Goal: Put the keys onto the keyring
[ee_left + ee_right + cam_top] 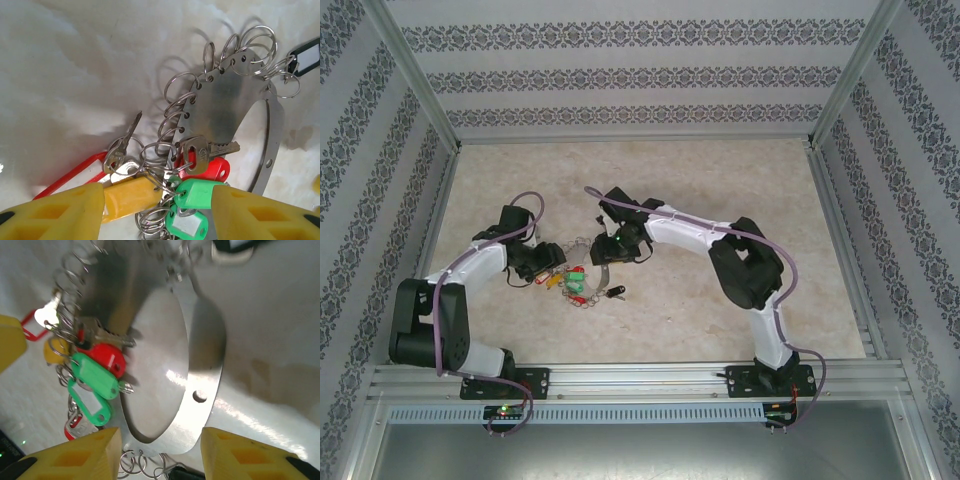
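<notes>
The left gripper (pixel 157 202), fingers (pixel 65 210) apart, straddles the tagged keys (pixel 197 156) bunched at seven o'clock of the steel keyring (pixel 225 100) on the bench (pixel 75 65), seemingly to single one out. The right gripper (pixel 161 450), fingers (pixel 75 455) apart, brackets the rim, probably to steady it.

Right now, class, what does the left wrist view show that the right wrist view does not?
Left wrist: a row of holes along the keyring's edge, threaded by small rings. Right wrist: the keyring's lower arc closing its opening, with more small rings under it. Both: the red tag, green tags and a key beside them.
</notes>
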Robot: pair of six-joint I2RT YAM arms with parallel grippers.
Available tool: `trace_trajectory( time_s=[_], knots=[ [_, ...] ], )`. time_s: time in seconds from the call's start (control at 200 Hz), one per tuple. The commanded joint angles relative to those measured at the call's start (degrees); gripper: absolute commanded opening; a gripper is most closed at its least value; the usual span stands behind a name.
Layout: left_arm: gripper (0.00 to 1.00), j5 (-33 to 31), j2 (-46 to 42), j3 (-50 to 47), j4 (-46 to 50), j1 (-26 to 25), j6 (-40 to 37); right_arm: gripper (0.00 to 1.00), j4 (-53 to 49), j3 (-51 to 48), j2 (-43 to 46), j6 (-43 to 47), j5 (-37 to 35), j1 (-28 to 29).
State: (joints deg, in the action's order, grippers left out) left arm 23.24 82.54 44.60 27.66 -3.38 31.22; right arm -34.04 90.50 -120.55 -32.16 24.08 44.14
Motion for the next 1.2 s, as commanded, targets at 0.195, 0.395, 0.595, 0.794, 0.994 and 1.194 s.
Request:
trace_trajectory(
  time_s=[0.195, 0.395, 0.595, 0.794, 0.994, 1.194],
  knots=[
    [0.51, -2.1, 6.4, 1.8, -2.6, -2.8, 1.8, 0.46, -1.4, -0.3, -3.4, -5.5, 8.5, -2.3],
    [0.48, -4.7, 12.2, 2.6, -3.2, -3.6, 2.3, 0.46, -1.8, -0.2, -4.0, -5.9, 6.7, -2.9],
    [0.45, -2.6, 13.5, 2.6, -3.7, -5.3, 4.5, 0.48, -15.0, 6.7, -6.0, -1.0, -11.7, -0.6],
    [0.49, -0.6, 7.3, 0.3, -3.6, -4.4, 9.0, 0.49, -22.3, 12.5, -7.7, -2.6, -21.5, 2.8],
    [0.56, 4.8, -2.0, -3.5, -4.1, 1.2, 15.6, 0.49, -25.6, 22.8, -13.6, -4.8, -19.6, 4.2],
    [0.58, 8.1, -8.3, -1.8, 0.2, 8.1, 15.4, 0.50, -31.8, 32.3, -20.6, -4.2, -23.5, 5.6]
  ],
)
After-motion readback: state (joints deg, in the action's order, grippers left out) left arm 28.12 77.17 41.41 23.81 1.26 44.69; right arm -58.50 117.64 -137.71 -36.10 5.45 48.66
